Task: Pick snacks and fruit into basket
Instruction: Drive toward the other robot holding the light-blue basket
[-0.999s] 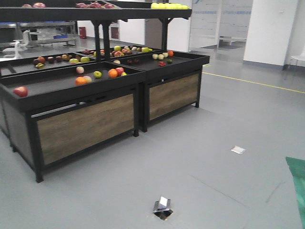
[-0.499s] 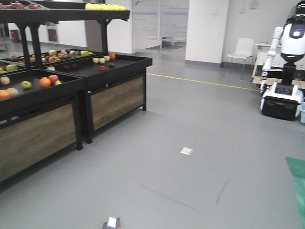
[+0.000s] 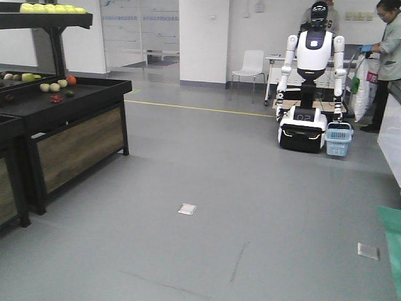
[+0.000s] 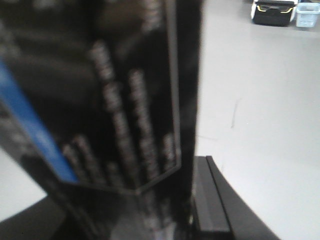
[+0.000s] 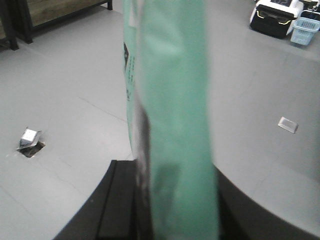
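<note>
Exterior front-facing, fruit: pale, green and orange fruit [image 3: 55,86] lies near the back-left corner of the dark surface [image 3: 94,94]; yellow fruit [image 3: 53,8] lines the shelf [image 3: 44,20] above.
Exterior front-facing, basket: a blue basket [image 3: 338,139] stands on the floor just beside the base of a white robot [image 3: 312,56], well apart from the surface, with a person [image 3: 390,44] near.
Left wrist-mounted, object: a blurred dark thing [image 4: 125,100] with pale lettering and a blue stripe fills the left of the frame. I cannot tell whether it is a snack.
Left wrist-mounted, grip: only a dark bar of the left hand [image 4: 212,205] shows, so I cannot tell whether it is apart or together.
Right wrist-mounted, snack: a teal pouch [image 5: 172,100] stands upright over bare floor.
Right wrist-mounted, grip: dark fingers show on both sides of the pouch, and the pouch rises straight out of the right hand [image 5: 150,210], so I judge it clamped on the pouch.
Risk, slipping: the glossy pouch could slide out on a jolt, for instance from a wheel meeting the open floor box [image 5: 29,141].
Risk, blocked view: both wrist views are largely covered, so aiming a drop into the basket would be poor.
Risk, crowding: the white robot and the person beside the basket leave little room for an arm.
</note>
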